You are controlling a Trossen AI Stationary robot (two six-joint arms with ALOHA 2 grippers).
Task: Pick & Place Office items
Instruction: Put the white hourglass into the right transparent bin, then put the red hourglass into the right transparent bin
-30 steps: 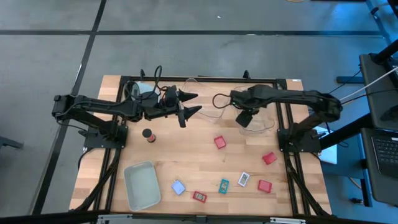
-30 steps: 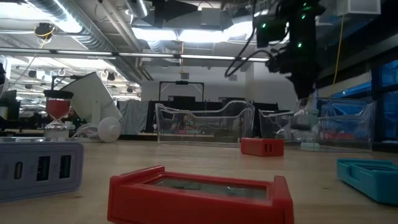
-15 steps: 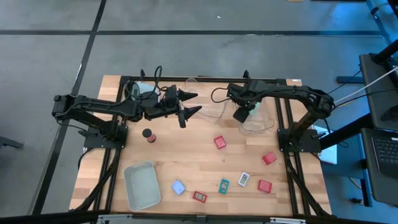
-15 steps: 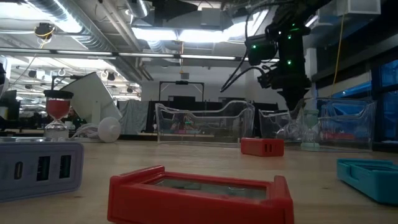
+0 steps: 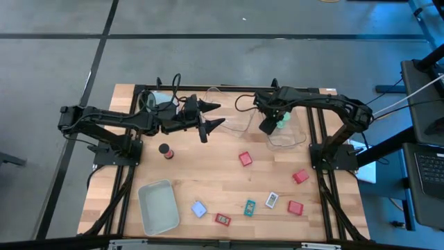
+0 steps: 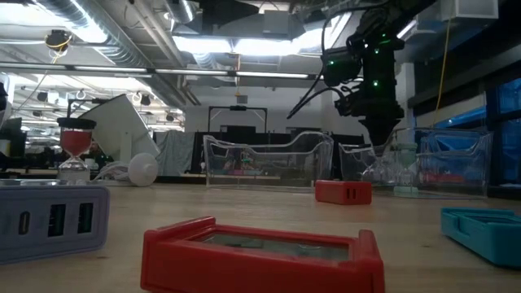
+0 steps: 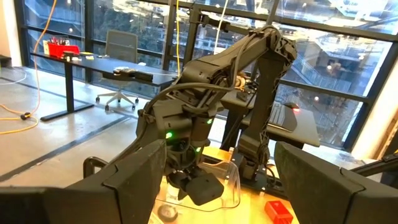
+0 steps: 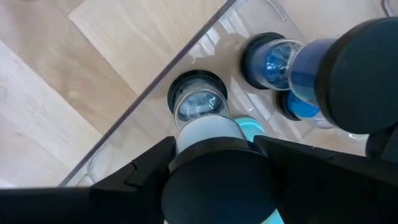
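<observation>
My right gripper (image 5: 269, 125) (image 8: 217, 155) hangs over the right clear bin (image 5: 290, 137) near the table's far edge, shut on a stubby cylinder (image 8: 214, 186) with a dark end, a white band and a teal part. Inside that bin stand a black-rimmed clear cylinder (image 8: 199, 99) and blue cylinders (image 8: 273, 59). A teal one (image 6: 404, 167) shows there in the low view. My left gripper (image 5: 216, 115) (image 7: 230, 186) waits open above the far middle of the table, pointing at the right arm. Red blocks (image 5: 245, 159), cards (image 5: 249, 206) and a black cylinder (image 5: 165, 150) rest flat on the wood. My right gripper holds the cylinder by its dark upper end (image 8: 186, 180), pinched between the two fingers (image 8: 146, 168), which come from above and point down. The cylinder hangs lengthwise along the fingers, its white band (image 8: 205, 134) below them, lowered inside the bin.
A second clear bin (image 5: 229, 111) sits between the two grippers. A grey-white bin (image 5: 158, 206) lies near the left front corner. A large white cylinder (image 5: 159, 99) stands behind the left arm. A pale blue block (image 5: 199, 209) and red pieces (image 5: 295, 207) dot the near side.
My right gripper has moved a little toward the table's left and far edge above the right clear bin, most of it in the first half second, and has turned slightly. The left arm has kept still.
</observation>
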